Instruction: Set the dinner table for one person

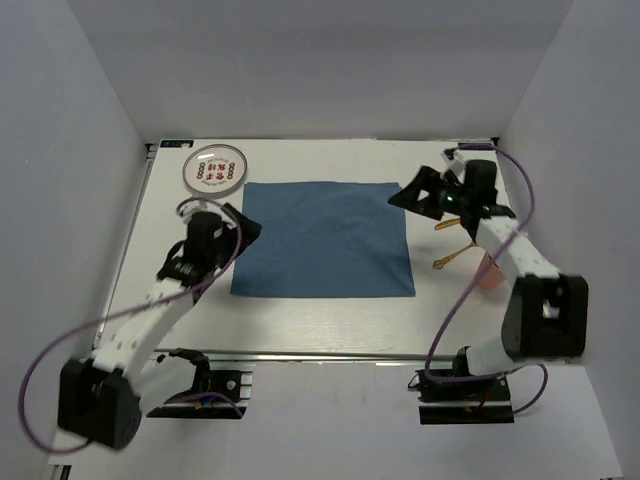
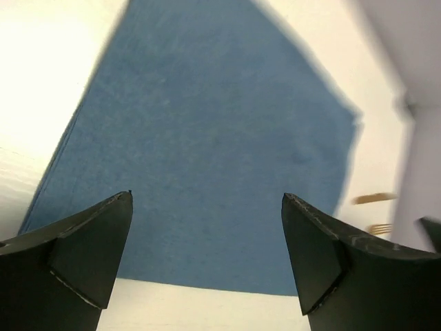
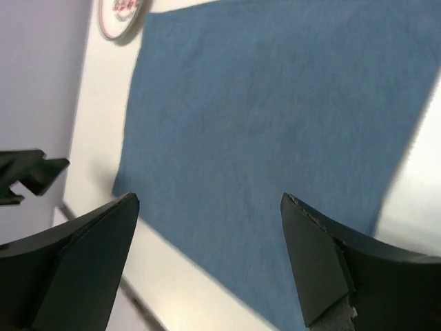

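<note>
The right arm (image 1: 515, 250) partly hides gold cutlery (image 1: 450, 260) and a pink object (image 1: 490, 272).

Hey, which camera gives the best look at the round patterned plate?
The top external view: the plate shows whole there, just beyond the far left corner of the blue cloth. The right wrist view catches only a cropped slice at its top edge. The left wrist view does not show it.
</note>
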